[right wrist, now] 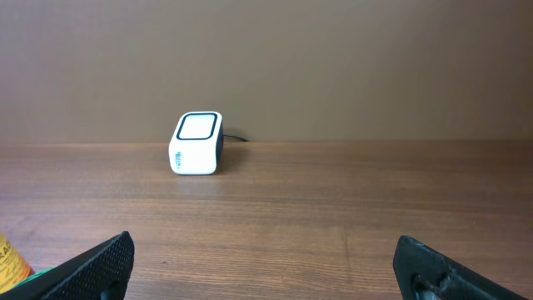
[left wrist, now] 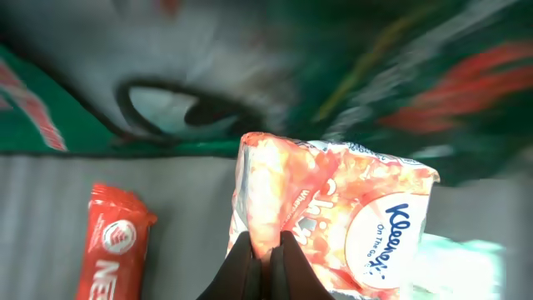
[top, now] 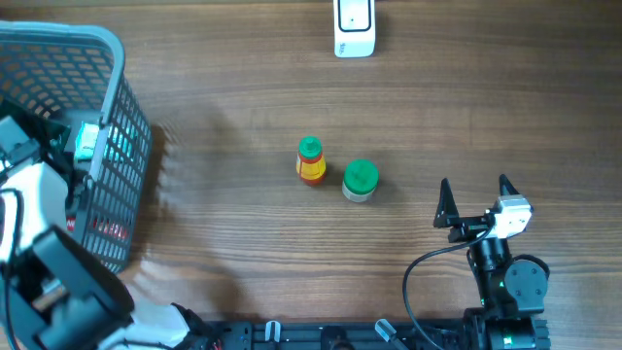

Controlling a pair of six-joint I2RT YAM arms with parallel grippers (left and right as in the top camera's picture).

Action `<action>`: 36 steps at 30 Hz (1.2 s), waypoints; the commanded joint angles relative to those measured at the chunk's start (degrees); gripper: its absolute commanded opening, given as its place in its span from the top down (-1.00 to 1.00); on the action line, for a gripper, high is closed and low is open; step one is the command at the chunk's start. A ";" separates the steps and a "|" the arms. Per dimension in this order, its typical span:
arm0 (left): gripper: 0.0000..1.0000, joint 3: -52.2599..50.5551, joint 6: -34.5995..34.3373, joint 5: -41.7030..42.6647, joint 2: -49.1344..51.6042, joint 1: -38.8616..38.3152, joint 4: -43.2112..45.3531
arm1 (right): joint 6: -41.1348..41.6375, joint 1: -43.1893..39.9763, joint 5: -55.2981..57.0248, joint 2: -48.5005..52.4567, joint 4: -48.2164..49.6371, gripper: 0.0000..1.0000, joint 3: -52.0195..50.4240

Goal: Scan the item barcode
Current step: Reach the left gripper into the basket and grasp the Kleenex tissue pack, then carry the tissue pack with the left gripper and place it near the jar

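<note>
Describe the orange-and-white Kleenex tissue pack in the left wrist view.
The orange-and-white Kleenex tissue pack is a soft packet in glossy plastic wrap, with a round white label reading Kleenex in blue. It is held tilted in the grey plastic basket, apart from a red snack wrapper nearby. The left gripper is shut on its lower edge.

Basket (top: 131,146) far L w/ tissue pack (left wrist: 333,217) inside; scanner (top: 354,27) back ctr; bottle (top: 310,161) just L of jar (top: 360,181), mid-table.
</note>
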 commanded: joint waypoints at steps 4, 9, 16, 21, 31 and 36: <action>0.92 -0.20 1.03 0.28 -15.72 0.31 -0.92 | -0.70 0.24 -0.46 -0.46 0.13 -1.00 -0.07; 0.92 -0.20 0.59 6.69 -24.59 0.31 -0.66 | -0.70 0.24 -0.46 -0.46 0.13 -0.99 -0.07; 0.92 -0.20 0.61 13.29 -39.06 -1.05 0.74 | -0.72 0.24 -0.46 -0.46 0.13 -1.00 -0.07; 0.92 -0.20 0.63 16.65 -49.83 -6.58 1.31 | -0.72 0.24 -0.46 -0.46 0.13 -1.00 -0.07; 0.92 -0.20 2.56 18.45 -52.74 -27.28 -7.37 | -0.72 0.24 -0.46 -0.46 0.13 -1.00 -0.07; 0.92 -0.20 6.08 17.75 -50.45 -38.66 -14.05 | -0.72 0.24 -0.46 -0.46 0.13 -0.99 -0.07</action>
